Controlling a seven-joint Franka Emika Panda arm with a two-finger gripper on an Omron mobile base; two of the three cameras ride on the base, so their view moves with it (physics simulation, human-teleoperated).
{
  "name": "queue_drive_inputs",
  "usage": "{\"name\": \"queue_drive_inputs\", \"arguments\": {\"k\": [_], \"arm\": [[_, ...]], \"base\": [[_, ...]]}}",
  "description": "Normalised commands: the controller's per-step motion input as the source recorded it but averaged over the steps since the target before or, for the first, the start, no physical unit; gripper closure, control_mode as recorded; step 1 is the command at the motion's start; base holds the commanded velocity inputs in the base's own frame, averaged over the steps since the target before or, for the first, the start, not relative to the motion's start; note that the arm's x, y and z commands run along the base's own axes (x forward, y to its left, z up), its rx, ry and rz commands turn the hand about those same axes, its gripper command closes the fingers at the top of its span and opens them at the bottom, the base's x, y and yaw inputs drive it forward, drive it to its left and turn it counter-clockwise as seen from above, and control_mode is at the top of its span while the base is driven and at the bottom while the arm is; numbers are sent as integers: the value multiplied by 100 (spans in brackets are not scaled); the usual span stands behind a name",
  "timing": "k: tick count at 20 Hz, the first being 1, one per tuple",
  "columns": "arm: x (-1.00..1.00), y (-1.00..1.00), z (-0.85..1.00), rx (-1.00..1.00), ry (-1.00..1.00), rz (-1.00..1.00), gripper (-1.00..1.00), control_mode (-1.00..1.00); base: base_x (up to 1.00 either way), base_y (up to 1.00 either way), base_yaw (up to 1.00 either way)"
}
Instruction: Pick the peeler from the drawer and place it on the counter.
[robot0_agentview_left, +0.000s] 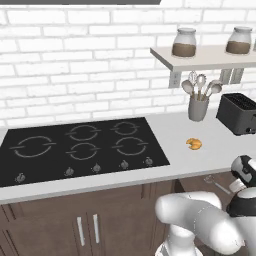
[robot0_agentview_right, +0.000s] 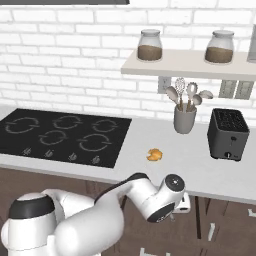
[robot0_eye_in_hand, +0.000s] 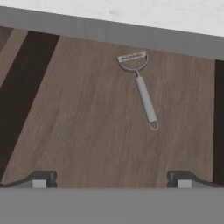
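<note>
The peeler (robot0_eye_in_hand: 141, 87) lies flat in the drawer (robot0_eye_in_hand: 87, 131), in the upper middle of the frame. The fingers (robot0_eye_in_hand: 43, 179) are wide apart below it, holding nothing.

The peeler (robot0_eye_in_hand: 142, 85) looks like brushed silver-grey metal with a dull sheen. It lies on the drawer (robot0_eye_in_hand: 87, 131) floor, matt brown wood with a fine straight grain. The counter (robot0_agentview_left: 200, 165) is a smooth, pale, stone-like slab with faint mottling. The cooktop (robot0_agentview_left: 75, 147) is glossy black glass. The toaster (robot0_agentview_right: 228, 134) is dark and matt, the jars (robot0_agentview_right: 150, 46) clear glass, and the wall (robot0_agentview_left: 75, 60) white brick.
</note>
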Motion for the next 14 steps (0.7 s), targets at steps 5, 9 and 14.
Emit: {"name": "queue_drive_inputs", "arguments": {"k": [5, 9, 14], "arm": [[23, -1, -30, 0, 3, 5, -100, -100], [15, -11, -27, 2, 4, 3, -100, -100], [16, -15, -24, 3, 7, 0, -100, -100]], "base": [[0, 0, 0], [0, 0, 0], [0, 0, 0]]}}
